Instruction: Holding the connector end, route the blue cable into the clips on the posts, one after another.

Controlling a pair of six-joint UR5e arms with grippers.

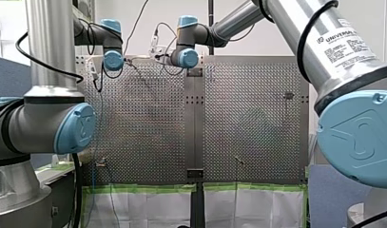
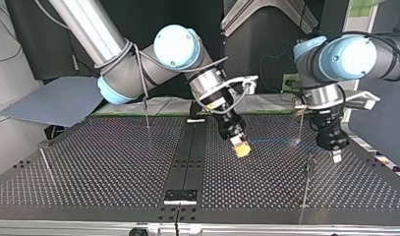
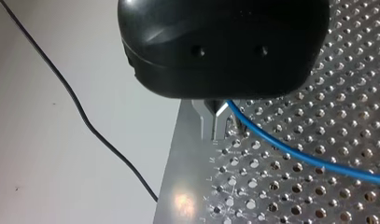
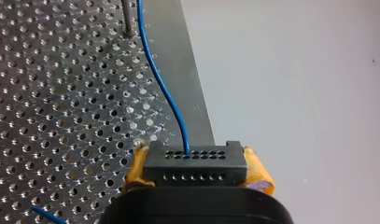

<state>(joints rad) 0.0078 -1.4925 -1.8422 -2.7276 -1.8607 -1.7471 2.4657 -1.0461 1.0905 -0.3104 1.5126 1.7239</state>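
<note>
**Connector clamped, cable thin and floppy**

My right gripper (image 4: pixel 197 169) has its yellow pads (image 4: pixel 258 175) clamped on the black connector (image 4: pixel 193 157). The blue cable (image 4: pixel 165 91) runs from it over the table (image 4: pixel 61 93) toward a post (image 4: pixel 127 18). I judge the cable light and limp, so I should hold the rigid connector rather than the wire. My left gripper (image 3: pixel 219 122) sits beside the cable, but I cannot tell whether it grips it.

Blue cable (image 4: pixel 165 88), black connector (image 4: pixel 194 164), yellow fingers (image 4: pixel 258 175).
</note>
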